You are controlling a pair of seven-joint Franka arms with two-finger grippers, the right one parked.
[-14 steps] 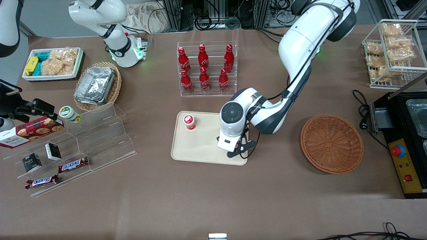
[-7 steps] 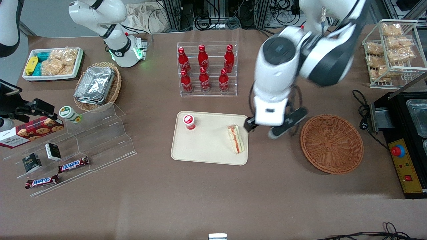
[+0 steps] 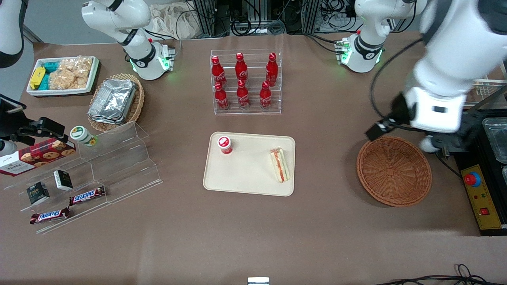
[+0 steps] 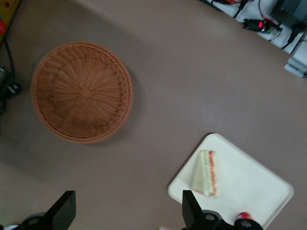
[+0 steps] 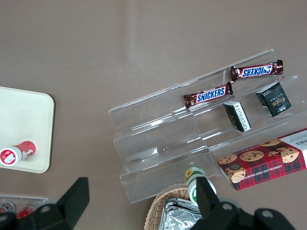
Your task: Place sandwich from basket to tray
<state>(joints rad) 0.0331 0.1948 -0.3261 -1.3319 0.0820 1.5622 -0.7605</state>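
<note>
Cream tray (image 3: pixel 245 174) holds the sandwich (image 3: pixel 280 165); looks basically done.

Sandwich lies flat on the tray near the edge twd the basket (image 3: pixel 393 171), apart from a red-capped bottle (image 3: pixel 224 144) at the tray corner nearer the Coke rack (image 3: pixel 245 81). Basket shows nothing inside, so transfer seems complete; only arm retreat left, I'd say. Long axis runs roughly front-to-back w/ a slight slant; in wrist view (image 4: pixel 205 172) the narrow tip points away from the fingers, wide end toward them. Filling edge faces up, red/green stripes showing. Gripper (image 4: pixel 128 211) hangs high above the table, nr the basket rim twd working arm's end, fingers spread wide, holding nothing.
</note>
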